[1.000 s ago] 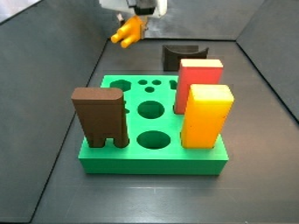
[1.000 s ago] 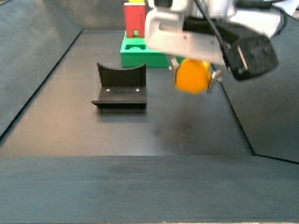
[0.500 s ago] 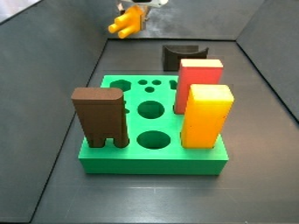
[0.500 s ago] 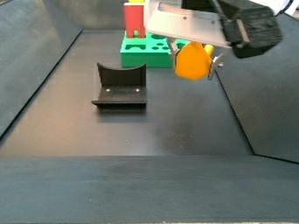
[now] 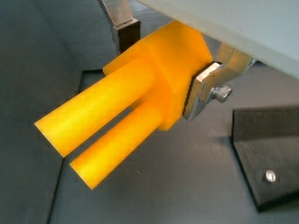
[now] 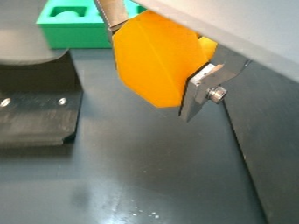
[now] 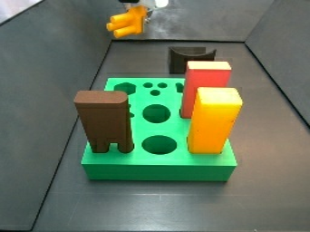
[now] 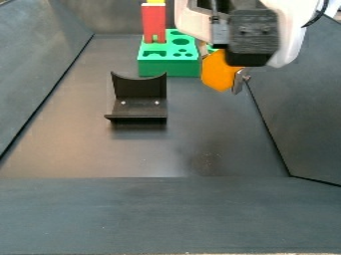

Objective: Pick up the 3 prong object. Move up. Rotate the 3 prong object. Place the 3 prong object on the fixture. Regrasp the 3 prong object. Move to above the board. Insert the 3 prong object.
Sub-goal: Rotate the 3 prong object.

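No writing shows anywhere. In a wrist view the pincer (image 5: 163,66) pinches the 3 prong object (image 5: 122,109), two prongs visible; the other wrist view shows its fingers (image 6: 201,86) clamping it above the dark floor, near the fixture (image 6: 35,96). In a side view three tall blocks stand on the board (image 7: 158,145). Another shows the arm raised, piece (image 8: 220,72) held aloft beside the fixture (image 8: 136,98)

The 3 prong object (image 5: 135,105) is plain yellow-orange between the gripper's (image 5: 163,66) silver fingers (image 5: 208,87), above the dark grey floor (image 8: 160,159). On the green board (image 7: 145,149) stand a brown block (image 7: 104,120), a red block (image 7: 206,86) and a yellow-orange block (image 7: 213,120). Behind the board, the fixture (image 8: 136,98) is brown-black.
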You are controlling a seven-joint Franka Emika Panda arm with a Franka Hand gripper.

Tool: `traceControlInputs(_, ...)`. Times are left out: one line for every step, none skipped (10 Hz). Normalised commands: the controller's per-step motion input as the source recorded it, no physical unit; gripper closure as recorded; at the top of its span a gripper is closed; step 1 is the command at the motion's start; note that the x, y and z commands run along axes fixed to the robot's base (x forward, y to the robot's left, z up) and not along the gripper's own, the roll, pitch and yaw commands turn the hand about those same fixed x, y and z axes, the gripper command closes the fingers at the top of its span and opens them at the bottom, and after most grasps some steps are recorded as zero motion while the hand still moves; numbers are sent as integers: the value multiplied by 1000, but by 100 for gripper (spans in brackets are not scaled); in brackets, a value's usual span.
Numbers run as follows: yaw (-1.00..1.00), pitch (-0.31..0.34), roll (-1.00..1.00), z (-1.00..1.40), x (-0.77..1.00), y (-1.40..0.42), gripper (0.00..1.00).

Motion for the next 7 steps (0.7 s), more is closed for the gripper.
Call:
traceControlInputs(-1000, -4, -9, -21, 9, 17, 100)
traceControlInputs(-1000, -4, -9, -20, 9, 16, 100)
traceControlInputs(-1000, -4, -9, -20, 9, 16, 100)
traceControlInputs(-1000, -4, -10, -20, 9, 16, 100)
traceControlInputs(-1000, -4, -10, -20, 9, 15, 100)
traceControlInputs(-1000, -4, -11, -20, 9, 16, 100)
traceControlInputs(-1000, -5, -11, -20, 9, 15, 100)
